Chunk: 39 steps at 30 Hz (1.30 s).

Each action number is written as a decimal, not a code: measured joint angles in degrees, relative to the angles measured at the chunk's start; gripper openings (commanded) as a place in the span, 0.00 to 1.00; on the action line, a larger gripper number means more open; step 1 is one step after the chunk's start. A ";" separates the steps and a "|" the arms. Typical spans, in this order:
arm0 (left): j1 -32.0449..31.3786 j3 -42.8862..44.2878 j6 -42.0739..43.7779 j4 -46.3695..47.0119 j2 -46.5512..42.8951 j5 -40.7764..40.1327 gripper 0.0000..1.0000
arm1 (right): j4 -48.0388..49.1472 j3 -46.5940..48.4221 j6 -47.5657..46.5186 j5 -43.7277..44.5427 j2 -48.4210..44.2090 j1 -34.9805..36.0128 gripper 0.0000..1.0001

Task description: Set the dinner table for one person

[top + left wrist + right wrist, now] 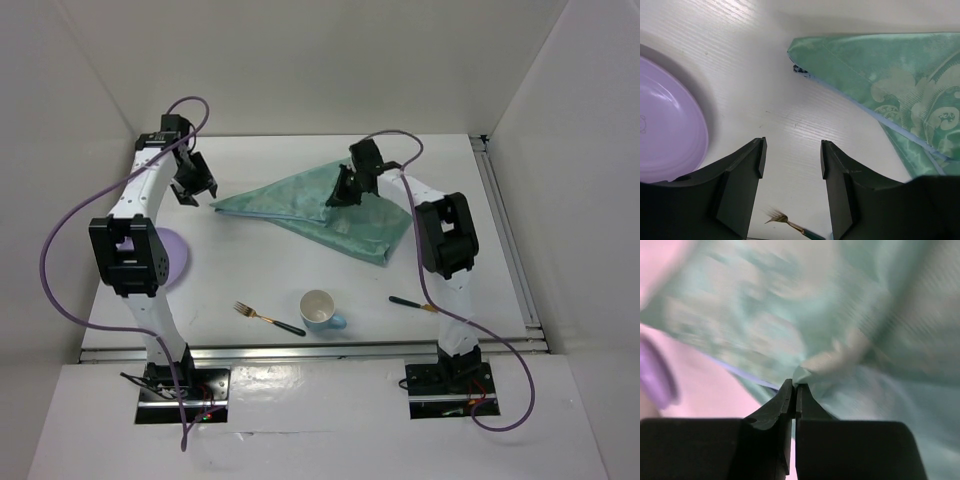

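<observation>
The white dinner table (300, 270) carries a teal patterned cloth (320, 205), spread from the left tip toward the right. My right gripper (340, 190) is shut on a fold of the cloth (840, 355) and lifts it into a peak. My left gripper (192, 188) is open and empty above the table, just left of the cloth's pointed corner (800, 55). A lilac plate (175, 255) lies at the left, partly under the left arm, and shows in the left wrist view (665, 130). A fork (268, 317), a white and blue cup (320, 310) and a dark-handled utensil (412, 302) lie near the front.
Aluminium rails run along the table's right edge (505, 230) and front edge (310, 350). White walls enclose the back and sides. Purple cables loop from both arms. The fork's tines show between my left fingers (777, 218).
</observation>
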 measured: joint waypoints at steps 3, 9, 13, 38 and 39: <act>0.02 0.59 0.17 -0.28 -0.39 0.52 0.64 | 7.58 6.75 0.85 -4.63 2.36 -0.35 0.03; 0.02 -0.35 1.49 -0.55 -3.26 2.62 0.68 | 27.41 35.85 8.31 -15.96 19.39 -1.22 0.81; 0.02 -0.63 1.99 -0.31 -3.96 2.78 0.68 | 31.15 34.51 10.43 -19.15 22.45 -1.79 0.90; 3.26 -3.30 -10.69 6.10 11.19 12.72 0.95 | 6.62 -33.99 -2.38 -0.42 -38.38 -4.02 0.82; 3.28 -3.06 -11.10 6.56 11.85 13.22 0.94 | 5.49 -35.34 -2.47 0.15 -39.32 -4.33 0.82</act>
